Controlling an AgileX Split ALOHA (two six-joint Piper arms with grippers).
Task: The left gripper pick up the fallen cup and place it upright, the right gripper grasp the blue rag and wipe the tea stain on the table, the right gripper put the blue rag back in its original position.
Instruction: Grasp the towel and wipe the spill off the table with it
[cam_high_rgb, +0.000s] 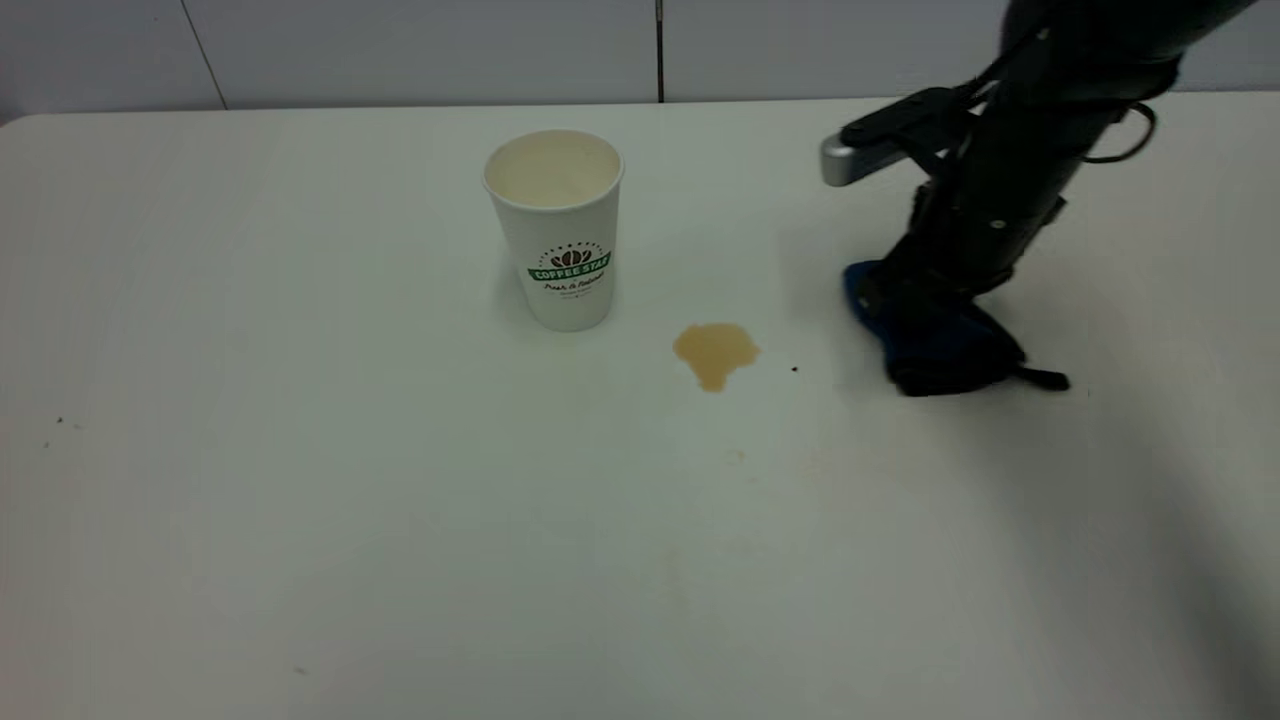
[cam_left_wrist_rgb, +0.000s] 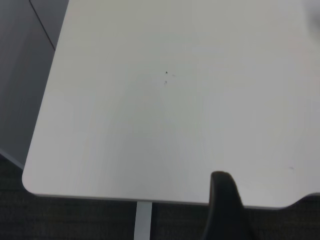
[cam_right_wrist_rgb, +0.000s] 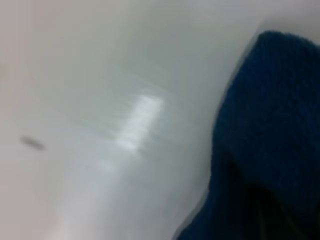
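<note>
Fingers on my right gripper (cam_high_rgb: 905, 300) are buried in the blue rag (cam_high_rgb: 935, 345), so I cannot tell whether they have closed on it or only press into it; the right wrist view shows just dark-blue cloth filling one side. That arm leans down steeply from the far right edge, and I judge the rag is being taken here because it lies just right of the tea stain (cam_high_rgb: 714, 353), a short sweep away. Its black loop tail trails out to the right on the worktop (cam_high_rgb: 300, 500).

My left gripper (cam_left_wrist_rgb: 225, 210) is parked off the left end of the worktop, out of the exterior view. From its wrist view I cannot tell how those fingers stand either.

I see the cup (cam_high_rgb: 560, 228) upright, left of the stain and apart from it, mouth up, so I judge the first step done. Its green banner reads "COFFEE STAR" under a bean emblem; the script below is too small to read. A tiny black speck sits just right of the stain.
</note>
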